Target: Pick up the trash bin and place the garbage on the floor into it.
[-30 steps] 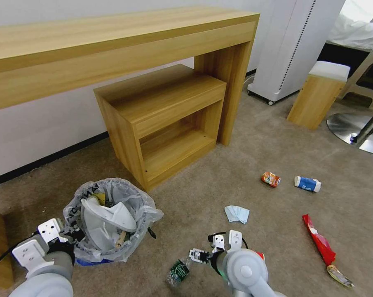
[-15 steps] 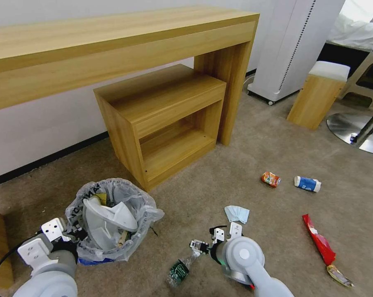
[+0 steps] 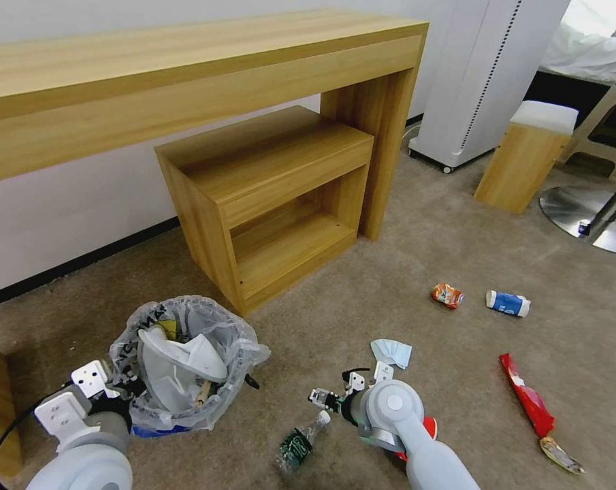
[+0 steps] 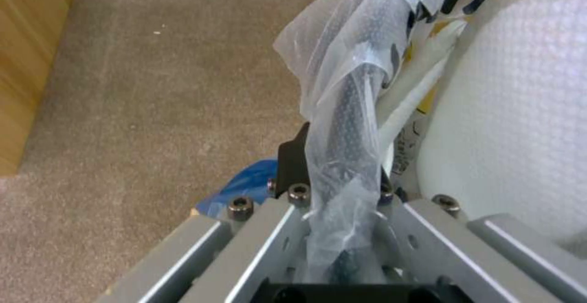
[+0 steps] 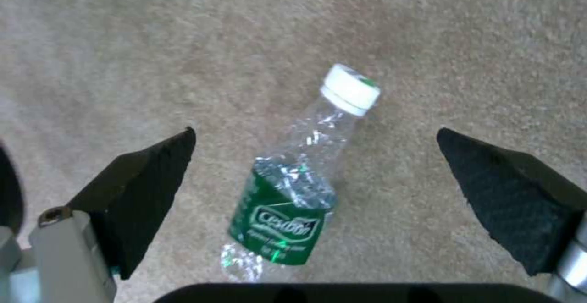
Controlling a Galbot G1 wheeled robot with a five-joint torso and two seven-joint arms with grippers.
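While the left tool point(image 4: 342, 202) pinches the rim of the small round black bin with its crinkly clear bag point(image 3: 185, 361) | bin holds a white slipper point(image 3: 178, 357) | right tool point(image 5: 318, 188) spread wide over the crushed clear plastic bottle with green label point(image 5: 287, 197) on the tan carpet floor point(image 3: 389, 286)

- I can read "C'estbon" in white script on the green label of the crushed plastic bottle point(image 5: 287, 193) lying on the floor point(image 5: 153, 41).
- The trash bin point(image 3: 185, 367) liner carries black letters, but I can't make them out.
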